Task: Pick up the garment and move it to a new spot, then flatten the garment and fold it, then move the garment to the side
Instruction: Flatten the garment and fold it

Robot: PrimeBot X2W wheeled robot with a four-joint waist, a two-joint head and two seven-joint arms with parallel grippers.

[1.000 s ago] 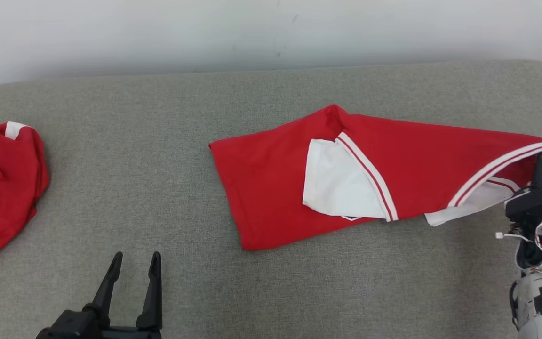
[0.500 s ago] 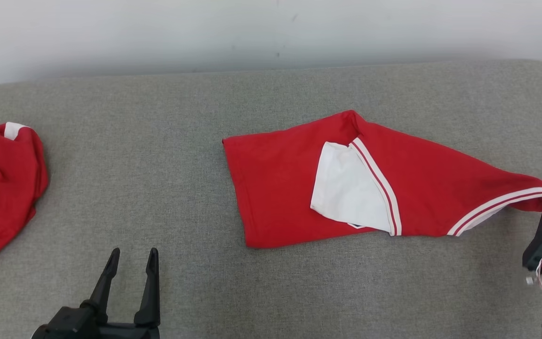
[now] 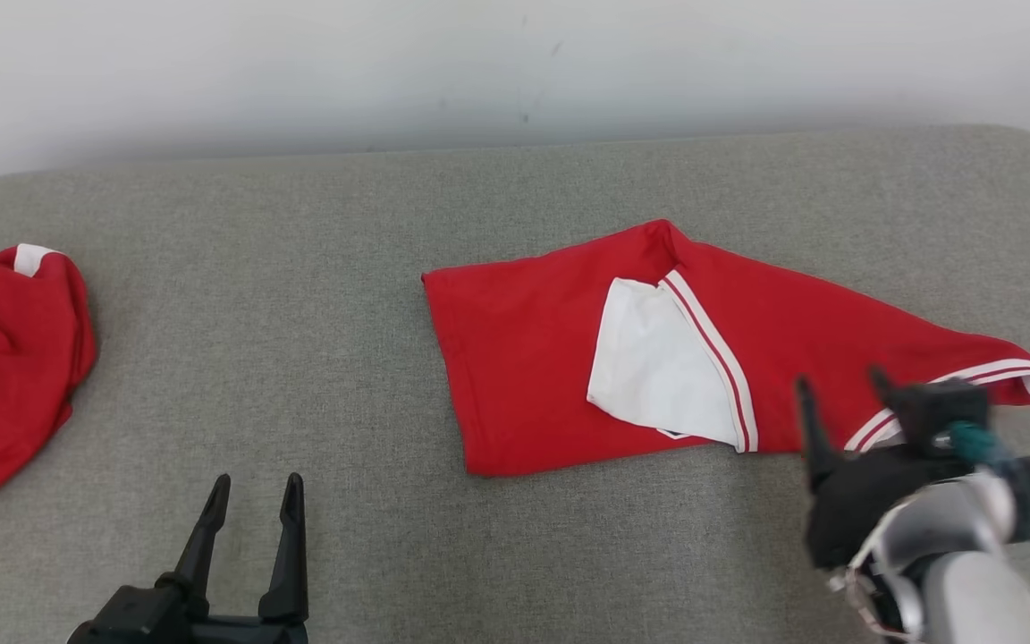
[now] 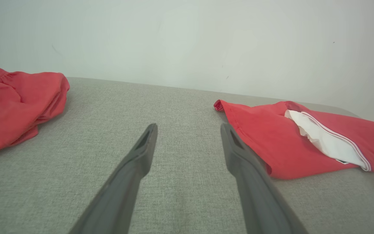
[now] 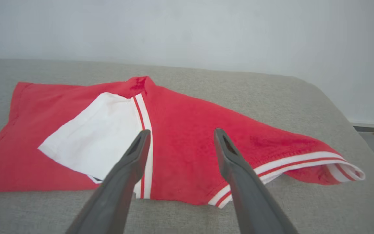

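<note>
1. Garment and both claws share one grey bench. Closest to the robot is the left claw, low at the front. It is wide open and holds nothing. I think it waits there to keep out of the way.
2. The right claw is at the front too, on the right side. Its two fingers are spread wide and hold nothing. Its tips point at the near edge of the garment, close to the striped hem.
3. Next comes the garment itself, red, on the right half of the bench. It lies mostly flat, folded over so a white part shows in the middle. The striped end is a bit puffed up. I think it needs smoothing before more folding.
4. A red pile lies crumpled at the left edge, well apart.
5. The bench has soft grey cloth on top and round corners. The garment may drag a little on it.
6. Farthest back stands a plain white wall.
</note>
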